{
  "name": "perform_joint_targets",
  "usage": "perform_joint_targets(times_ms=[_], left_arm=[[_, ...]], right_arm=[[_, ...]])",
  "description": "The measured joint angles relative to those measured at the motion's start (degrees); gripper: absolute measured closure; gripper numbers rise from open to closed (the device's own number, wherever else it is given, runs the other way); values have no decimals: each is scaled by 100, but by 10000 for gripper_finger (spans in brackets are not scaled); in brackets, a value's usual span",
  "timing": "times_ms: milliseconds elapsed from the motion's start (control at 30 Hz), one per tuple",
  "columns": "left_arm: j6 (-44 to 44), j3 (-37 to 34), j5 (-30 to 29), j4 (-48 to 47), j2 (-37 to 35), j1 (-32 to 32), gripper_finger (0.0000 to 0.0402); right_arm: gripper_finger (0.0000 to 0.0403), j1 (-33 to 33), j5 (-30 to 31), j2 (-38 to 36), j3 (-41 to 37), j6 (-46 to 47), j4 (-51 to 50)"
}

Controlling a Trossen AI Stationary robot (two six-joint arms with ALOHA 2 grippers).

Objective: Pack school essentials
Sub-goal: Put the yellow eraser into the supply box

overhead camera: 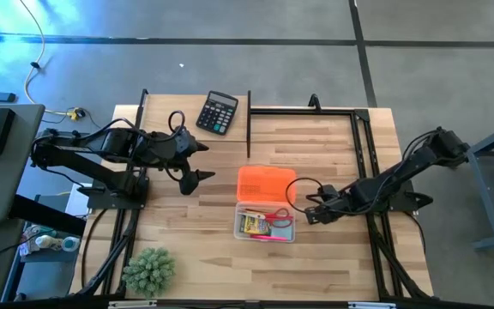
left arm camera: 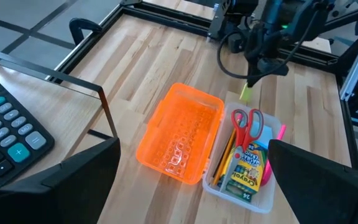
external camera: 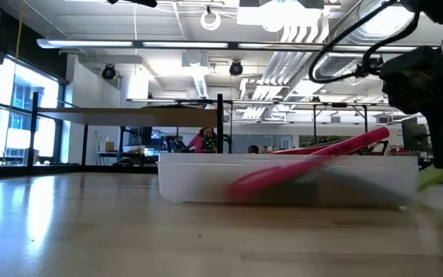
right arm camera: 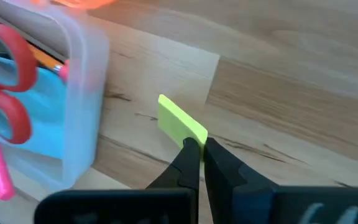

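A clear plastic box (overhead camera: 264,225) sits mid-table, its orange lid (overhead camera: 264,184) lying open on its far side. Inside it are red-handled scissors (left arm camera: 247,124), a yellow-green crayon pack (left arm camera: 243,175), a pencil (left arm camera: 224,155), a pink-red pen (left arm camera: 278,134) leaning over the rim, and a light-blue note pad (right arm camera: 45,106). My right gripper (overhead camera: 309,215) is just right of the box, shut on the small yellow eraser (right arm camera: 180,121). My left gripper (overhead camera: 206,161) hangs open, left of the lid and away from it. My right gripper pinches the yellow eraser by one end (right arm camera: 190,138) between its two fingertips (right arm camera: 219,158). The rest of the eraser sticks out beyond the tips. It hangs low over the wood beside the box's right wall (right arm camera: 82,93); whether its free end touches the table cannot be told.
A black calculator (overhead camera: 217,112) lies at the table's far edge, beside an upright black metal frame (overhead camera: 249,120). A green spiky plant (overhead camera: 150,269) stands at the near left corner. Bare wood lies near and left of the box.
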Motion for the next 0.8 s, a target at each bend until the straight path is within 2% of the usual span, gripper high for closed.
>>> perform_joint_targets(times_ms=[200,333,433,533,667,800], left_arm=[[0,0,1,1,0,-1,7],[0,0,1,0,0,0,7],[0,0,1,1,0,-1,7],[0,0,3,1,0,-1,7],[0,0,3,0,0,-1,7],[0,0,3,0,0,-1,7]], right_arm=[[402,55,358,-4,594,-10,-757],[402,55,812,-8,1175,-47,-1538],[402,53,1163,-11,1579,-278,-1682],[402,52,1531,-13,1827,-532,-1348],[402,46,1799,38,1838,-892,-362],[402,48,1761,392,1821,-1205,538]])
